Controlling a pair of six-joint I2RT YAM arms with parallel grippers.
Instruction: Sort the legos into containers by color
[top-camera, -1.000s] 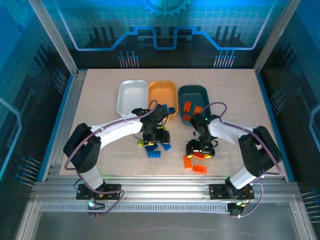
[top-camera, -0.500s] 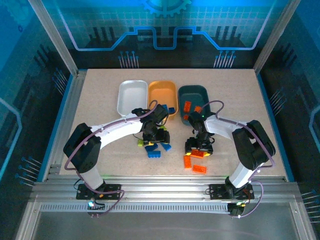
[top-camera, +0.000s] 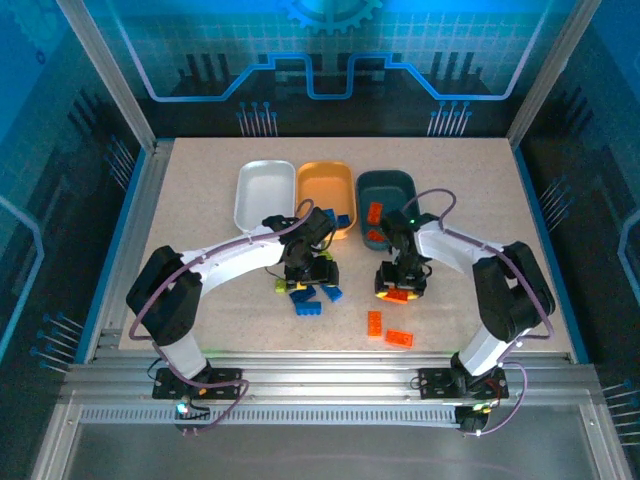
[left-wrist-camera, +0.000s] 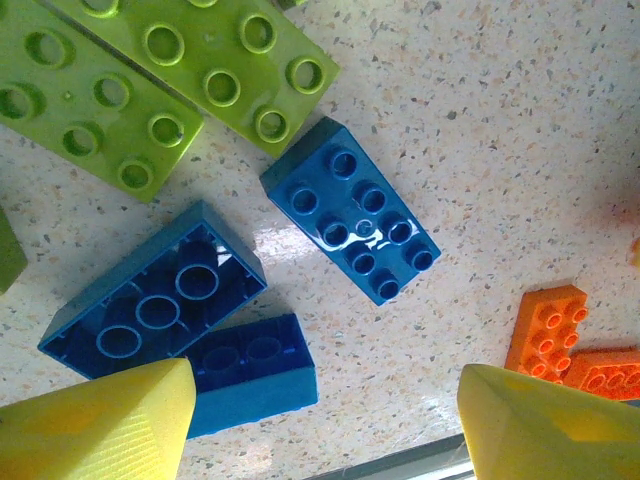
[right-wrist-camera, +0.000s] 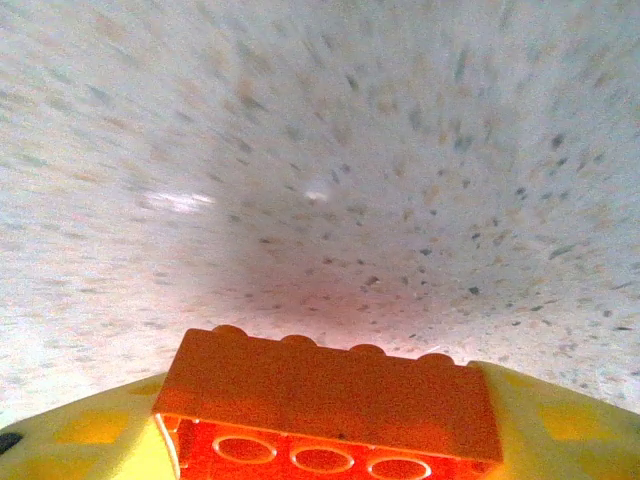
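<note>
Over the last second the right claw (top-camera: 399, 286) has narrowed its jaws and now stands clamped on one orange brick (right-wrist-camera: 330, 395), which sits studs-down between the yellow fingers (right-wrist-camera: 88, 438). The claw has also shifted away from the two orange bricks (top-camera: 386, 331) that lie loose on the desk (top-camera: 470, 200), now nearer the arm bases than the claw. This indicates that the pick is complete and the carry is under way. The likely destination is the dark teal tray (top-camera: 400, 182) just beyond the claw, since it already holds orange pieces. The left claw (top-camera: 308, 272) has not moved. Its jaws stay apart and empty, poised over the mixed pile, with the blue bricks (left-wrist-camera: 352, 224) directly ahead of its fingertips (left-wrist-camera: 100, 420) and the lime green bricks (left-wrist-camera: 150, 80) beyond them. The white tray (top-camera: 265, 195) and light orange tray (top-camera: 326, 188) lie farther out past this claw. Limits of observation: the right wrist view is smeared by motion, and the lower part of the held brick is cut off at the frame edge, so the clearance above the desk cannot be confirmed. The right arm covers the near end of the teal tray. From above, the left claw hides part of the pile, so the number of bricks remaining there cannot be fixed.
</note>
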